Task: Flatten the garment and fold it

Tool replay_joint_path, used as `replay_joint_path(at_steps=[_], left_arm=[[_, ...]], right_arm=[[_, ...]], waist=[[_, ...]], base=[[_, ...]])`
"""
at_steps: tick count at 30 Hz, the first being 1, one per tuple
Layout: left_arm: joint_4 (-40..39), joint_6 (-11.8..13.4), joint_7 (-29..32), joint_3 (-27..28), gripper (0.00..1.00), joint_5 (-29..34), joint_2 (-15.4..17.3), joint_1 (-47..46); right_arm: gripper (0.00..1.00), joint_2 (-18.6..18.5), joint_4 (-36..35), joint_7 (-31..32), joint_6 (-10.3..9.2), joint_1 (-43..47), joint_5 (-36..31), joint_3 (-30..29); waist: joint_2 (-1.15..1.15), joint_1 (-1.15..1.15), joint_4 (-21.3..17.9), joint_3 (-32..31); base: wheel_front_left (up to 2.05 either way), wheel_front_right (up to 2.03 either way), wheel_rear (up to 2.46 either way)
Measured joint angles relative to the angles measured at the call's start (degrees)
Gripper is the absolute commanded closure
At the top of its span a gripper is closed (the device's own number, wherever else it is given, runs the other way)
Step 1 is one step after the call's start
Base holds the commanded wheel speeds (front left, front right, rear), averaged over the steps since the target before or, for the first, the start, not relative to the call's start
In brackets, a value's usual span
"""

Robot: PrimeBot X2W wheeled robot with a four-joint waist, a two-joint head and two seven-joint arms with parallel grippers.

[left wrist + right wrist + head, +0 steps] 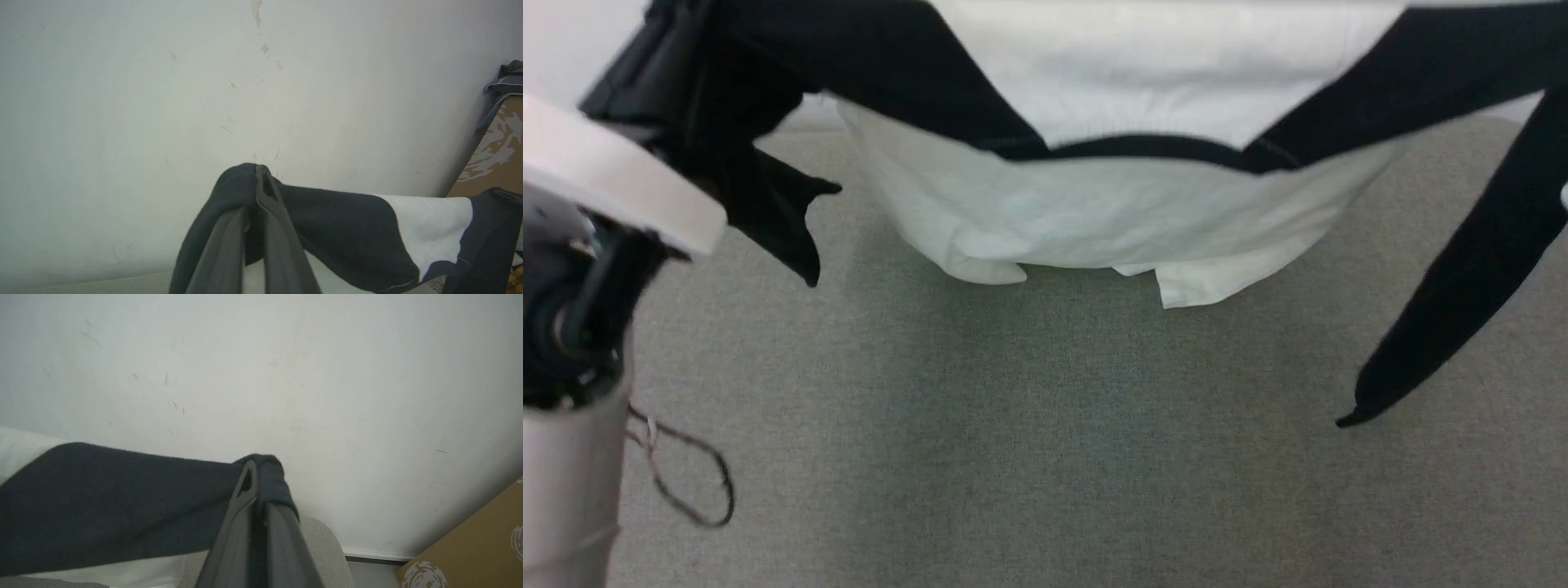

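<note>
The garment [1143, 220] stretched between left gripper [258, 183] and right gripper [254, 477], above the surface [1045, 457]; wall [163, 81] behind

No legible text or labels anywhere.

You see the raglan shirt [1143, 73] white with black sleeves and neck band; the worktop [1045, 457] is speckled grey.

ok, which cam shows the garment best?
Head view: the garment hangs spread, white body, neck band, both sleeves. Left wrist view shows black cloth pinched in the left gripper; right wrist view, in the right gripper.
</note>
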Motion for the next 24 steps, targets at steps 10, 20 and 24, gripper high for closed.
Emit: replay_joint_path(at_steps=[10, 20, 24], left_arm=[[12.33, -0.22, 0.52, -0.46, 1.00, 2.53, 0.81, -18.18], [24.91, 0.47, -6.23, 1.63, 1.00, 6.61, 1.49, -38.63], [29.10, 0.43, -11.21, 2.96, 1.00, 7.60, 1.77, -45.76]], right_arm=[[1.00, -4.46, 11.20, 1.90, 0.01, -19.45, -0.90, 6.70], [1.00, -0.04, 23.12, -5.20, 0.09, -42.81, -6.53, 6.57], [1.00, 1.77, 26.42, -10.82, 0.11, -50.84, -9.32, 4.34]], waist=[[0.00, 0.01, -0.44, 6.75], [0.00, 0.02, -1.51, 17.07], [0.00, 0.02, -2.03, 21.28]], base=[[0.00, 0.00, 0.00], [0.00, 0.00, 0.00], [0.00, 0.00, 0.00]])
